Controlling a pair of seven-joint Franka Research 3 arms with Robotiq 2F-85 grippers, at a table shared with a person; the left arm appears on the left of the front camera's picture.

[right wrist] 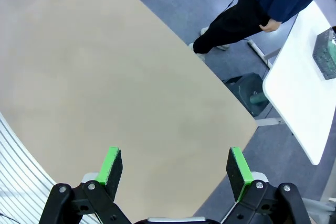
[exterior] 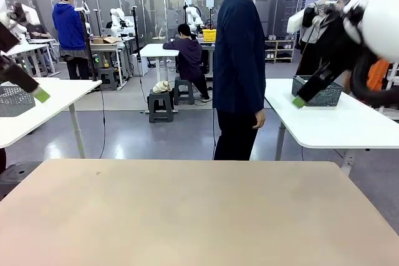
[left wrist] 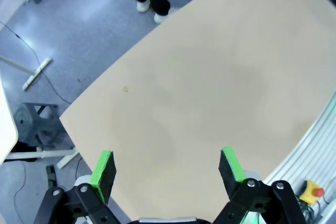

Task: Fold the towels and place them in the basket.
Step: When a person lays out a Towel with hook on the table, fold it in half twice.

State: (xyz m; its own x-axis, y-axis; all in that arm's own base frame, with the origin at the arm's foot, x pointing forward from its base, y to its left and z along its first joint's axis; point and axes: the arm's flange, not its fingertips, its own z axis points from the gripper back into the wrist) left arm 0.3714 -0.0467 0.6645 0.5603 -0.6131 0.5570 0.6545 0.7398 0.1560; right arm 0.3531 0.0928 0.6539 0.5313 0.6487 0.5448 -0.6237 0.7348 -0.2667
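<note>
My left jaws hang wide open over the beige table (exterior: 187, 216), green pads (left wrist: 103, 169) well apart with nothing between them. My right jaws are just as wide and just as empty, looking down on the same bare top from the other side.

Where the towels are I cannot tell. A dark grey mesh basket (exterior: 318, 91) sits on the white side table (exterior: 336, 129) at about 2 o'clock, well apart from my table; I judge it to be the one I must fill. The person (exterior: 240, 60) stands side-on at 12 o'clock, one hand (exterior: 260, 118) hanging loose and holding nothing.

So I judge the task not yet begun, and this step is waiting for cloth.

To do it well:
- Hold both arms high and out at 9 and 3 o'clock, leaving the middle free for the person to lay a towel flat.
- When one arrives, come down on two neighbouring corners together, pinching only the top layer of terry.
- Lift evenly so the edges meet square.
</note>
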